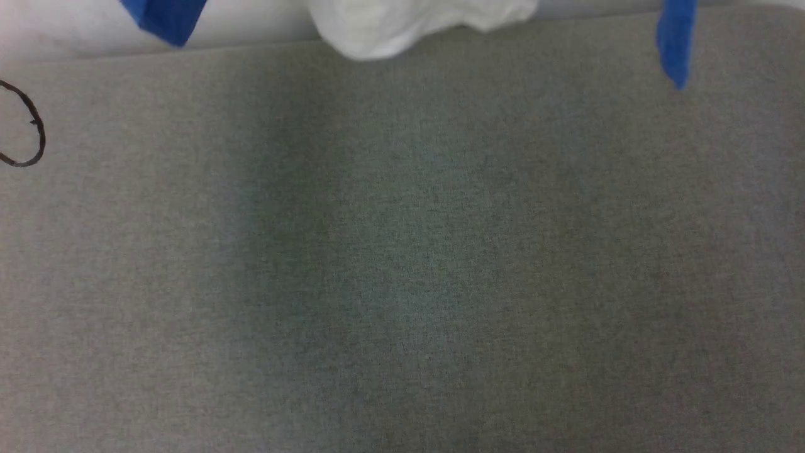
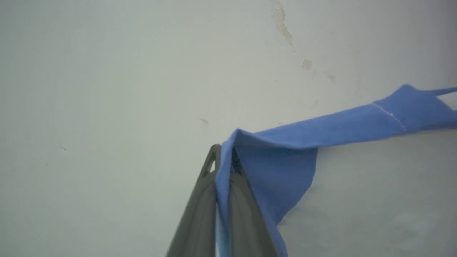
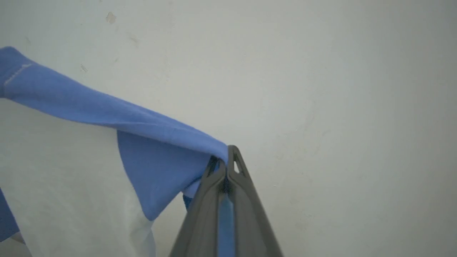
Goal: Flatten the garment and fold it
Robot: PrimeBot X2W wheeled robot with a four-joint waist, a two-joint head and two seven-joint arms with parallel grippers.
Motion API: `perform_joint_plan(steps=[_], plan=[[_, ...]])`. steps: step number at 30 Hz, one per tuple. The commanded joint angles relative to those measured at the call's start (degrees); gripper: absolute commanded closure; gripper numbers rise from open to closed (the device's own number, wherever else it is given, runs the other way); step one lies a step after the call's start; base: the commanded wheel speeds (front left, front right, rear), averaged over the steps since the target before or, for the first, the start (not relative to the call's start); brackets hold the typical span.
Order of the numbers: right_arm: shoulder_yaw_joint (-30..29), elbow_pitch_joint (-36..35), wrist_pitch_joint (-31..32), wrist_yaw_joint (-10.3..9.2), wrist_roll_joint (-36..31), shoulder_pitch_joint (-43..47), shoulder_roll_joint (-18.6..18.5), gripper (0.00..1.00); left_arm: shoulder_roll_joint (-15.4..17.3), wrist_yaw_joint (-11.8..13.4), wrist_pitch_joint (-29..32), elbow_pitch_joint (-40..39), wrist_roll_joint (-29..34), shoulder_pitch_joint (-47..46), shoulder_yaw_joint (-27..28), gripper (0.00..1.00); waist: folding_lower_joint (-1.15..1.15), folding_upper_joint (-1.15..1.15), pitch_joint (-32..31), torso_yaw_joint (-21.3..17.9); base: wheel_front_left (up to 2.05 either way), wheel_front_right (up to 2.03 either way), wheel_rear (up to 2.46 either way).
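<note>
Seemingly aloft, the garment [image 1: 421, 25] is pinched by left jaws and right jaws.

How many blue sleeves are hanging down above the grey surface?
2. One sleeve hangs at the head view's upper left, the other sleeve at upper right, flanking the white body.

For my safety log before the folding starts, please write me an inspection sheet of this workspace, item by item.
surface: table top, grey woven cover, flat.
job's things: garment held up by blue cloth at both sides, white body hanging at the far edge, not yet flattened.
clutter: nothing seen.
grippers: left gripper shut on blue cloth; right gripper shut on blue cloth.
cables: thin black loop at the left edge of the head view.
surroundings: pale wall with small stains.
</note>
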Motion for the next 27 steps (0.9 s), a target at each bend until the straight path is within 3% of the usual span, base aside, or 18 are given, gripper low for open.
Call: perform_joint_plan(steps=[1, 8, 18, 22, 27], plan=[[0.4, 1.8, -1.0, -0.22, -0.4, -0.9, -0.8, 1.00, 0.4, -0.1, -0.7, 2.1, 0.5, -0.7, 0.0, 1.00, -0.02, 0.00, 3.4, -0.9, 0.00, 0.00, 0.00], [6.2, 9.6, -5.3, -0.22, 2.6, -2.8, 0.3, 1.00, -2.3, -1.7, -4.7, 10.0, -0.8, 0.1, -0.7, 1.00, -0.02, 0.00, 6.4, 0.1, 0.00, 0.00, 0.00], [14.6, 16.3, -10.0, -0.22, 8.6, 4.8, 3.0, 1.00, -6.5, -2.2, -8.4, 15.3, -3.4, 13.3, -0.1, 1.00, -0.02, 0.00, 4.5, 1.5, 0.00, 0.00, 0.00], [18.7, 14.8, -11.7, -0.22, 12.1, 12.6, 2.5, 1.00, -8.5, -1.0, -8.6, 12.6, -4.2, 24.1, 1.1, 1.00, -0.02, 0.00, 1.1, 2.4, 0.00, 0.00, 0.00], [22.1, 8.6, -13.0, -0.22, 16.3, 27.4, -0.7, 1.00, -10.4, 2.1, -8.7, 0.7, -4.1, 45.7, 3.7, 1.00, -0.02, 0.00, -5.2, 3.5, 0.00, 0.00, 0.00]])
